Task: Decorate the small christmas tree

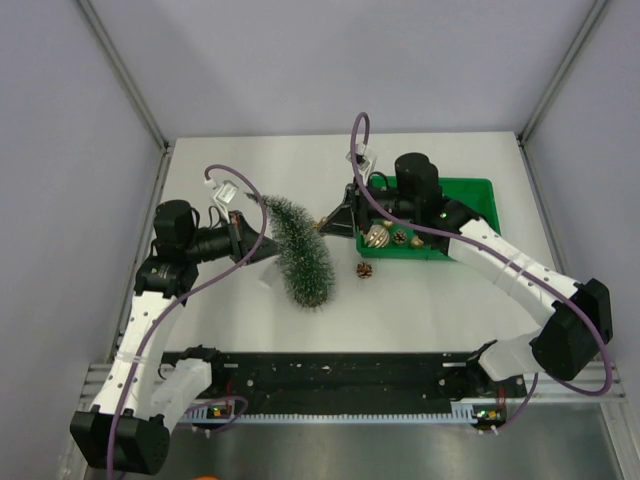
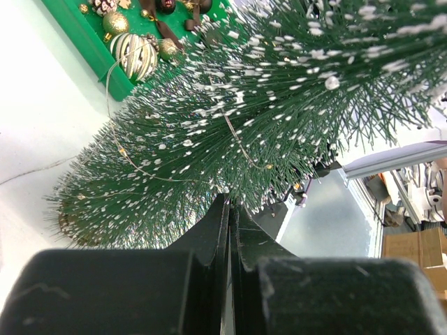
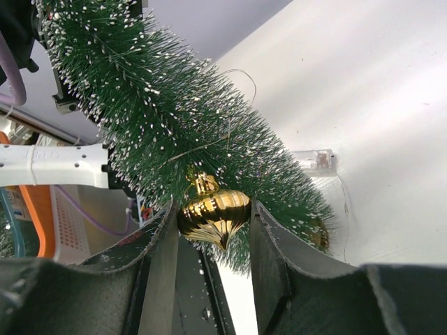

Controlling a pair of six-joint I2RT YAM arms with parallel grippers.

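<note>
The small christmas tree [image 1: 300, 250], frame centre, seemingly carries only a light wire [image 2: 123, 151]. The right pincer [image 3: 213, 207] pinches a gold ribbed ornament [image 3: 216, 220] at its bristles; the left pincer [image 2: 228, 209] is pressed together. The tray ornaments [image 1: 385, 237] are not yet hung.

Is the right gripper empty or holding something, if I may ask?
Holding: the right gripper is shut on a gold ornament, touching both jaws, against the small christmas tree.

Top camera looking down from behind, both wrist cameras close against the tree [image 1: 302, 255], from opposite sides
</note>
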